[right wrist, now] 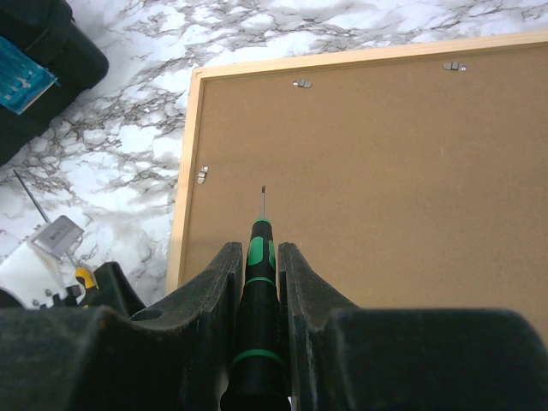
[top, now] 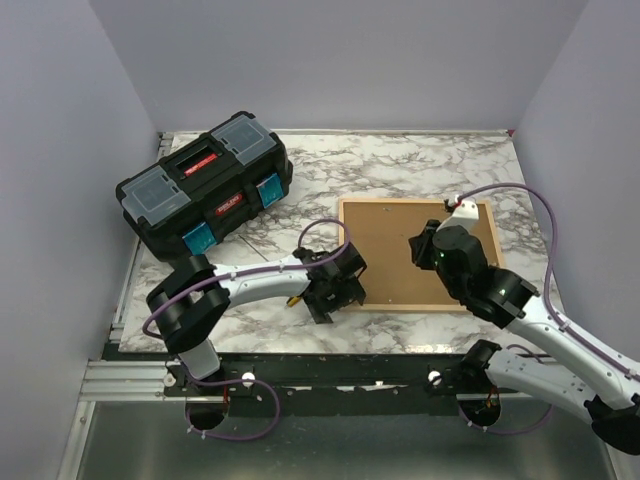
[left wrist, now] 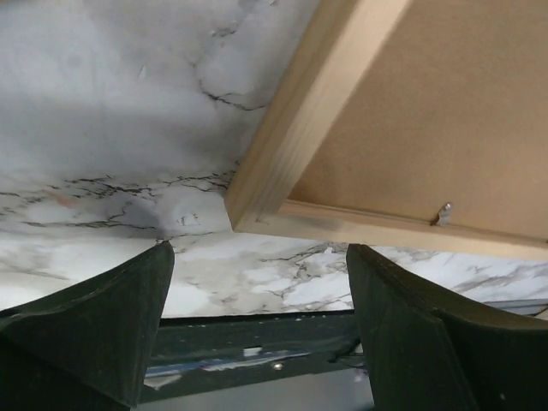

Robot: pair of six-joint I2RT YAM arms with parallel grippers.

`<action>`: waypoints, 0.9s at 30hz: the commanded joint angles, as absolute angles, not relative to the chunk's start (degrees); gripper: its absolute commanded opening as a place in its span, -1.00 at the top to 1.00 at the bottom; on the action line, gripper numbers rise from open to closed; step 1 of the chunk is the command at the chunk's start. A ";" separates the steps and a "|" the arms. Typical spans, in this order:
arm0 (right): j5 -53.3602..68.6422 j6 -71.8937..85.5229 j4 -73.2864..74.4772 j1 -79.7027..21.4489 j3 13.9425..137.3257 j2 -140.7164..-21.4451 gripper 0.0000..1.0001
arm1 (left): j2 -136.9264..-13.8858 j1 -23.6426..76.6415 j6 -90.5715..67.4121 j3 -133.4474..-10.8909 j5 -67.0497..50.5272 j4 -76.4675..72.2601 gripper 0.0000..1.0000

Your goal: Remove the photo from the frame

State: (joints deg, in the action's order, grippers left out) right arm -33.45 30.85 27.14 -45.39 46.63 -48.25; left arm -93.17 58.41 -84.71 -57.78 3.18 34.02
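Above the frame [right wrist: 182,197], a clamped screwdriver [right wrist: 259,253]

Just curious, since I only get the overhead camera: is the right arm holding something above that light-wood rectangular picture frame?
Observer: Yes, the right gripper is shut on a slim green-and-black screwdriver, tip pointing at the brown backing board.
Visitor: What holds that board in?
Observer: Several small metal clips along the inner edge of the light-wood frame.
Visitor: And the left arm?
Observer: The left gripper is open and empty, just off the frame's near corner.
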 commanded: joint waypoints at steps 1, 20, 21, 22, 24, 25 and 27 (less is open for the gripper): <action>-34.89 30.71 28.88 -45.61 45.43 -45.49 0.99 | -96.56 59.04 -102.75 -57.33 -5.49 36.81 -0.67; -35.26 31.07 32.00 -45.59 44.21 -39.50 0.99 | -99.35 57.09 -119.00 -56.20 -9.10 23.72 -0.62; -35.18 30.97 32.00 -45.53 44.36 -39.61 0.99 | -99.26 57.05 -118.82 -56.18 -8.76 22.63 -0.62; -35.13 31.01 32.08 -45.55 44.47 -39.73 0.99 | -98.88 57.12 -118.16 -56.36 -8.04 22.07 -0.63; -35.02 30.96 32.08 -45.58 44.56 -39.90 0.99 | -98.31 57.29 -117.05 -57.39 -6.04 23.46 -0.67; -34.98 31.00 32.08 -45.56 44.48 -39.90 0.99 | -98.19 57.23 -116.81 -57.61 -5.79 23.95 -0.70; -34.89 30.96 31.82 -45.59 44.32 -39.82 0.99 | -98.09 57.22 -116.96 -56.81 -5.76 21.90 -0.71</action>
